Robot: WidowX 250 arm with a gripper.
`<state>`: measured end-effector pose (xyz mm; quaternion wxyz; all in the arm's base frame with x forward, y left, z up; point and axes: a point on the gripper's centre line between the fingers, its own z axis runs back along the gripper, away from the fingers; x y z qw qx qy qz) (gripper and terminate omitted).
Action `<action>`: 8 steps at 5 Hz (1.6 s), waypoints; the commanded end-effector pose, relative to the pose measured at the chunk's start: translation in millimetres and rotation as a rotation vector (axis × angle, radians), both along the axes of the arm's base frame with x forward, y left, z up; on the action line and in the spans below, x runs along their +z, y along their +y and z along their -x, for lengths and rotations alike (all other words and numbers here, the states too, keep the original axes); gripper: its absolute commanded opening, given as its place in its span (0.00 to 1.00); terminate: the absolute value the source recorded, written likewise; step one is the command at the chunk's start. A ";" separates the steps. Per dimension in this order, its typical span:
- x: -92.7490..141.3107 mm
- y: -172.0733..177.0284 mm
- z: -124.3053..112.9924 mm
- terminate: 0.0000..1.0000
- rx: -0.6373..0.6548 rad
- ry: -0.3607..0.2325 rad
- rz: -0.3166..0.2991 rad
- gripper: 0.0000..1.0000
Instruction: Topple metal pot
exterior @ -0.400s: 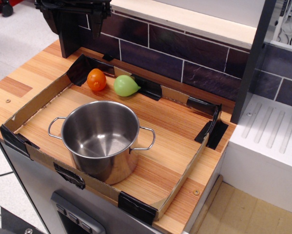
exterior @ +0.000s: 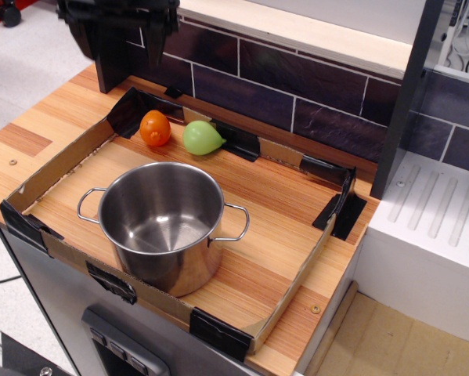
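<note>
Pot: one [exterior: 162,225], upright, near front of tray [exterior: 293,278].
Fruits: two, behind pot.
Gripper: [exterior: 117,27] well behind pot, cropped; grip unclear.

Dark tiled wall [exterior: 297,86] behind wooden counter [exterior: 30,133], white drainboard [exterior: 430,227] beside, grey floor [exterior: 23,55]

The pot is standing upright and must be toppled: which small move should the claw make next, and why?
Probably the claw should come forward and down toward the pot's rim. It hangs at the back left corner, far from the pot and touching nothing. The pot stands upright near the front cardboard wall, with the orange fruit and green fruit behind it, so the path should pass beside them.
</note>
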<state>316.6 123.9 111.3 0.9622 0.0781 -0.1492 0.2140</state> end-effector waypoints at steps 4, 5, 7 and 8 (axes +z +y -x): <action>53.1 -148.9 88.2 0.00 -0.666 -0.140 -0.176 1.00; 34.6 -162.6 83.6 0.00 -0.697 -0.137 -0.271 1.00; -10.8 -181.7 95.8 0.00 -0.956 -0.155 -0.489 1.00; -33.7 -179.8 99.2 0.00 -1.007 -0.141 -0.533 1.00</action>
